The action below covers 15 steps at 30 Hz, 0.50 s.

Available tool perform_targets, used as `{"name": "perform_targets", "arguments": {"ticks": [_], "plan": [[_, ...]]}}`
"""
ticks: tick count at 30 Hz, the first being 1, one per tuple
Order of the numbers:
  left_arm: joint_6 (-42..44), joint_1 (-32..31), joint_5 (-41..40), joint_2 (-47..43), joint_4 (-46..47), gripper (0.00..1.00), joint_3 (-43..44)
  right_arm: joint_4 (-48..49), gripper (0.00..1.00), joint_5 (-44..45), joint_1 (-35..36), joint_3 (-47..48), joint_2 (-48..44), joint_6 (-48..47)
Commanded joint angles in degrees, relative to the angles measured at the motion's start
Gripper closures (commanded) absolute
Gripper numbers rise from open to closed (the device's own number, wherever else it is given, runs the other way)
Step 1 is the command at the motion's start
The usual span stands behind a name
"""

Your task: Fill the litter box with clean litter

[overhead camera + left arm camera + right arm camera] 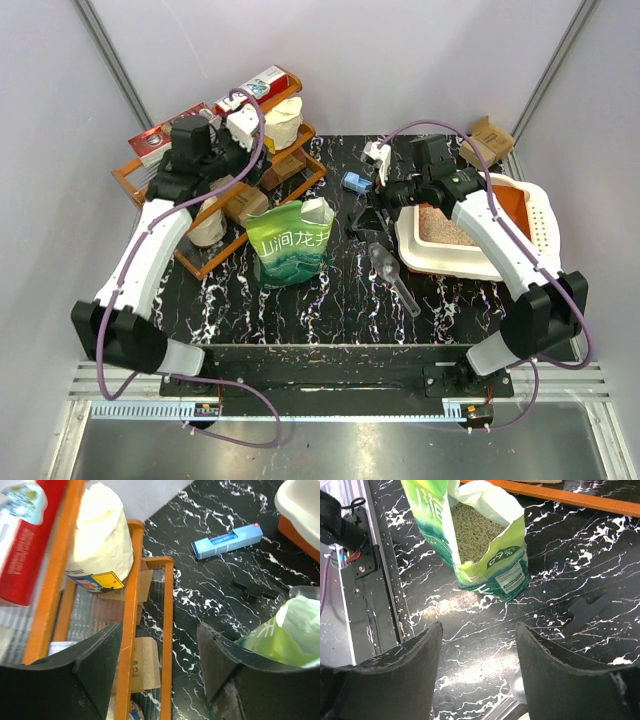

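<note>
Jaws on both arms are seen spread wide with nothing held between them. The left gripper (pixel 159 645) is hung over the edge of the orange wire rack (pixel 167 610), and the right gripper (pixel 477 635) is hung above the black marbled table (pixel 470 610), facing the green pouch (pixel 485 535). That pouch is stood upright mid-table, top open, with greyish-green pellets seen inside. The litter box (pixel 450 265) is parked on the table's right side under the right arm, with clean litter (pixel 445 228) spread across its floor. A clear scoop (pixel 395 275) is laid just beside its near-left corner.
</note>
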Motion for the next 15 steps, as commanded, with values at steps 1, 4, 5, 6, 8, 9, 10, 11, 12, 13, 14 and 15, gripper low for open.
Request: {"name": "perform_targets", "arguments": {"ticks": [1,4,5,6,8,9,10,11,12,13,14,15], "plan": [[0.53,0.21,3.13,4.99,4.01,0.35,0.82,0.94,0.36,-3.62,0.28,-0.25,0.09,-6.43],[4.92,0.12,8.32,6.93,2.25,0.32,1.61,3.93,0.41,-5.54,0.28,1.50,3.25,-6.08],[5.45,0.03,8.33,7.28,2.07,0.31,1.70,4.37,0.42,-6.69,0.28,2.20,3.96,-6.26],[7.28,-0.14,7.37,8.50,1.20,0.30,1.88,5.24,0.43,-7.74,0.20,2.30,5.18,-6.34],[9.40,-0.41,7.36,10.17,-1.17,0.30,2.75,6.74,0.43,-10.56,0.37,0.99,6.25,-5.48],[9.67,-0.49,7.62,11.75,-2.58,0.31,3.28,9.97,0.44,-11.17,0.37,0.11,6.69,-4.51],[10.11,-0.41,8.15,12.37,-3.03,0.31,3.37,11.91,0.43,-12.66,0.46,-0.86,6.86,-3.46],[10.37,-0.32,9.02,12.81,-3.47,0.31,2.94,13.67,0.43,-13.11,0.72,-2.08,6.95,-1.27],[10.64,-0.32,11.21,13.43,-3.47,0.32,2.50,16.74,0.43,-13.03,0.90,-2.62,6.95,-0.29],[10.81,-0.41,12.27,13.61,-3.12,0.32,2.06,17.98,0.43,-12.76,1.77,-3.06,6.95,0.24],[10.29,-0.41,13.15,13.78,-2.51,0.33,1.44,19.04,0.43,-12.68,2.30,-3.67,7.04,0.25],[9.59,-0.41,13.86,14.39,-1.20,0.33,0.57,19.66,0.43,-12.67,2.65,-3.59,7.48,-0.01]]}}
